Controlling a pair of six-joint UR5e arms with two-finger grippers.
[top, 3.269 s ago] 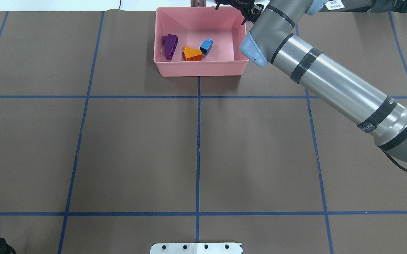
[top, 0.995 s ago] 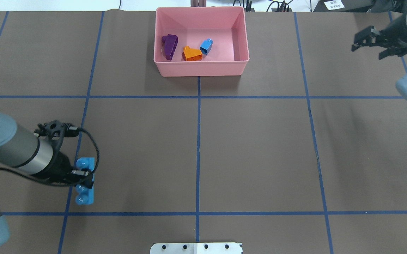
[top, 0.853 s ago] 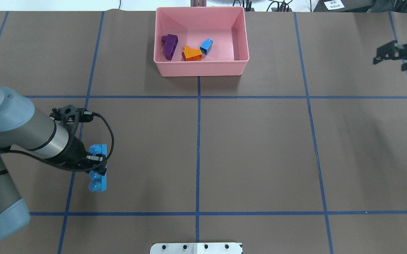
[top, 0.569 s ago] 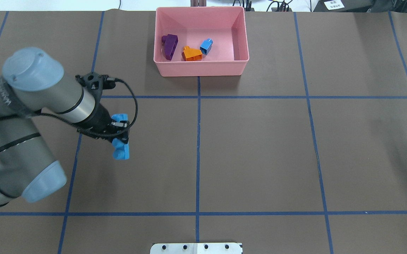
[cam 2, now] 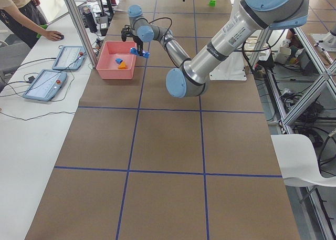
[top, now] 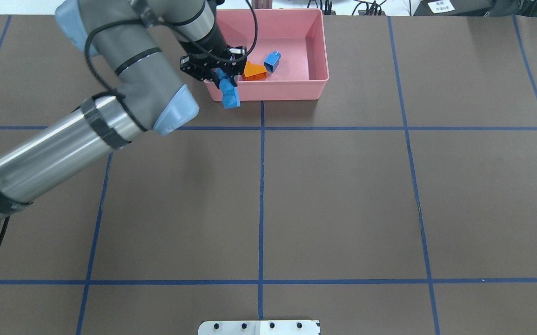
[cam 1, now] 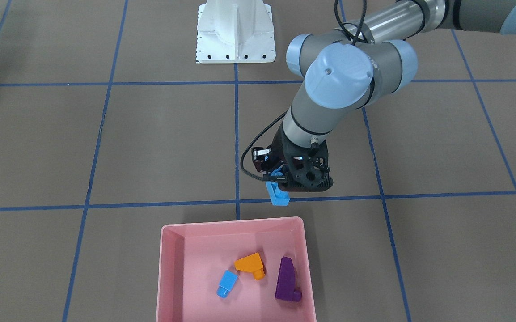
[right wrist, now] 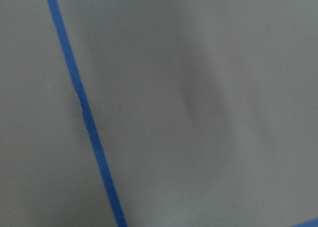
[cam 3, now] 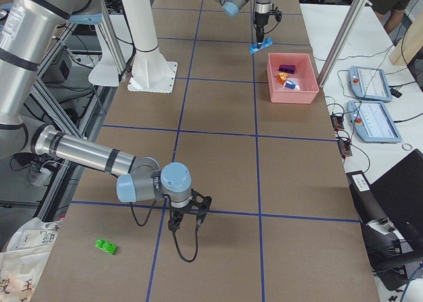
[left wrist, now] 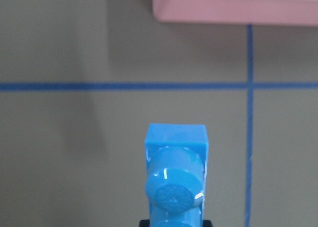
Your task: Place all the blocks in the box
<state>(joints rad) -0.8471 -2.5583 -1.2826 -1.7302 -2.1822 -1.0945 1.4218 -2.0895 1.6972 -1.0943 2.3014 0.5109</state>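
Observation:
My left gripper [top: 222, 77] is shut on the long blue bar [top: 229, 94], which hangs studs-down well above the table outside the near-left corner of the pink box [top: 268, 91]. The front view puts the bar [cam 1: 278, 196] short of the box rim [cam 1: 233, 222]. Inside the box lie the orange block [cam 1: 250, 264], the purple wedge [cam 1: 286, 279] and the small blue cube [cam 1: 227, 283]. The green block [cam 3: 105, 246] lies on the table far off at the robot's right end. My right gripper [cam 3: 184, 224] hangs low near it; it is open.
The white robot base [cam 1: 235, 33] stands at the table's robot side. Blue tape lines [top: 261, 186] grid the brown table. Beyond the box, a side bench holds tablets [cam 2: 47, 85], with a person's hand [cam 2: 52, 35] resting there.
My left arm has carried the long blue bar from the near-left of the table up to the box's near-left corner. The right arm has left the overhead view.

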